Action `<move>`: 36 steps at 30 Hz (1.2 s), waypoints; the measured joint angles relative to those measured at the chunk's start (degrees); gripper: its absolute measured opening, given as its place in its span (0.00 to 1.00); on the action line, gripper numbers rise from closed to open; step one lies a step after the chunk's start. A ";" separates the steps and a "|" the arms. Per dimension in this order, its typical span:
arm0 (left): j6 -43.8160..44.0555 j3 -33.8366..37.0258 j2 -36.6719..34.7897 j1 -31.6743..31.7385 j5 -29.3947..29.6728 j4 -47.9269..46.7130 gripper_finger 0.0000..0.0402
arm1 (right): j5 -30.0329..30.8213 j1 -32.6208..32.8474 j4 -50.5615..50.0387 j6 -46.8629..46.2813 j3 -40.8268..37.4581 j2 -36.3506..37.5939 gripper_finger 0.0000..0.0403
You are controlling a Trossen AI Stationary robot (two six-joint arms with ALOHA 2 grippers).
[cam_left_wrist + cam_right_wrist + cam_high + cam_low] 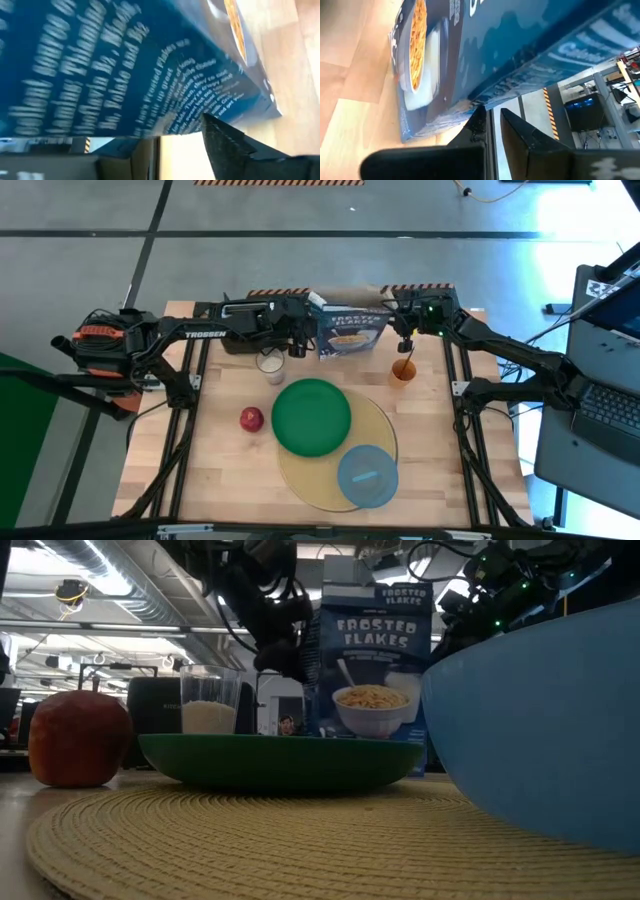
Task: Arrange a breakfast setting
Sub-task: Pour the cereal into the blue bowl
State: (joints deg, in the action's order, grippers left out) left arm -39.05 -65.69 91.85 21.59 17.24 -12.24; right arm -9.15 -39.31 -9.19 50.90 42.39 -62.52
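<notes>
Cereal box stood up at the back, both grippers crowding it

Box [352,332] sat top centre; left gripper [298,340] looked part-spread beside it, right gripper [405,330] pinched shut on nothing. A clumsy pull-away could've tipped it onto the glass [270,364].

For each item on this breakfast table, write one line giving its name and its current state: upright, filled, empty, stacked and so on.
cereal box: upright at the table's back edge.
milk glass: upright, partly filled with white.
orange cup: upright, beside the box.
green plate: empty, partly on the yellow mat.
blue bowl: on the mat, appears empty.
apple: on bare wood.
</notes>
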 joint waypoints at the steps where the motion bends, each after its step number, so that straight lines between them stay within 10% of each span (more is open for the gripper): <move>1: 0.26 0.00 0.00 -0.02 -0.41 -0.30 0.44 | 0.01 0.00 -0.02 -0.04 0.00 0.00 0.08; 26: 17.79 -0.02 0.49 4.32 -26.58 4.14 0.56 | -3.10 -0.11 -1.10 -2.55 -0.04 0.04 0.08; 36: 17.97 -0.02 4.73 4.71 -25.43 12.79 0.56 | 0.03 -0.13 -6.46 -0.99 -0.07 4.07 0.08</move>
State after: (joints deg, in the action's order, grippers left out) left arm -21.08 -65.71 96.58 26.30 -8.19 0.55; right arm -9.13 -39.44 -15.65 49.91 42.33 -58.45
